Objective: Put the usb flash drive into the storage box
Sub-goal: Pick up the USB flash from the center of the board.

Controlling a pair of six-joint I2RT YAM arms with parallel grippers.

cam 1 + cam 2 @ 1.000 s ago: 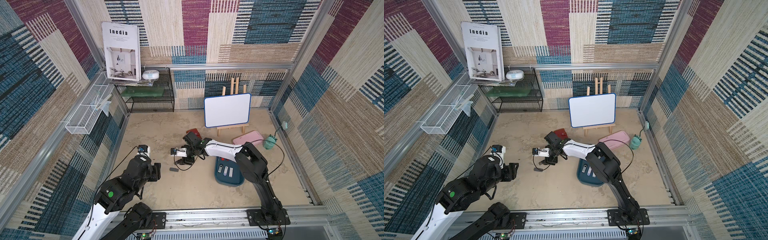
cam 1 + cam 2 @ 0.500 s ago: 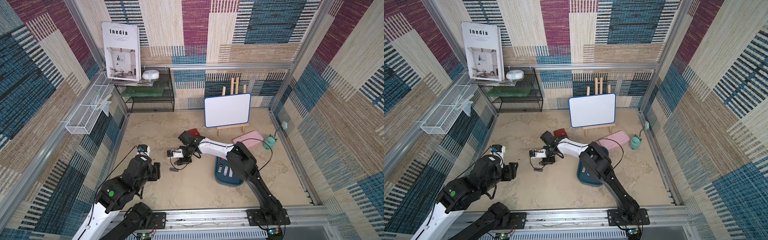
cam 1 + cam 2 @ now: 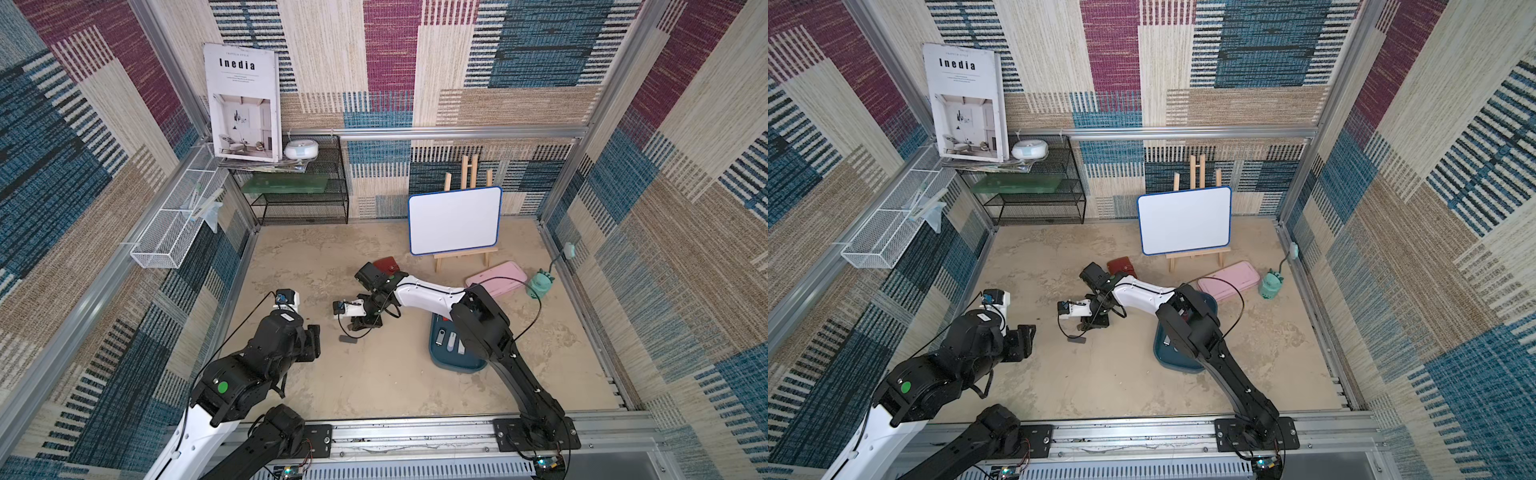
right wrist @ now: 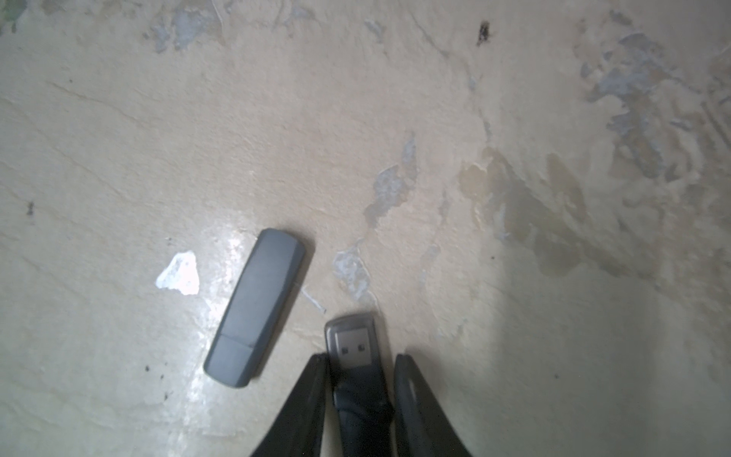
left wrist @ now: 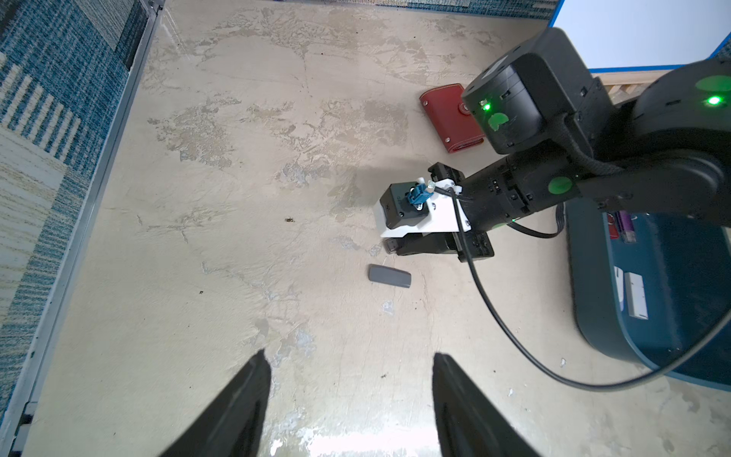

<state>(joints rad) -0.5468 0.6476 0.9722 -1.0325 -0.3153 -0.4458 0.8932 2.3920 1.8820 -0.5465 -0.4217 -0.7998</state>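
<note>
A dark usb flash drive (image 4: 353,344) with its metal plug bared lies on the floor between the fingers of my right gripper (image 4: 360,358), which is closing on it. Seen in both top views, that gripper (image 3: 356,327) points down at the floor left of the storage box (image 3: 440,362), a dark teal tray holding several small drives. A second, grey capped flash drive (image 4: 257,304) lies loose just beside the right gripper, also seen in the left wrist view (image 5: 389,275). My left gripper (image 5: 348,356) hangs open and empty above bare floor, nearer the front left.
A red wallet (image 3: 384,264) lies behind the right wrist. A whiteboard on an easel (image 3: 455,220), a pink case (image 3: 496,278) and a small teal figure (image 3: 539,286) stand at the back right. A black wire shelf (image 3: 299,187) fills the back left corner.
My right arm has moved slightly down to the floor, and its jaws are closing round the drive. The left arm has stayed where it was.
</note>
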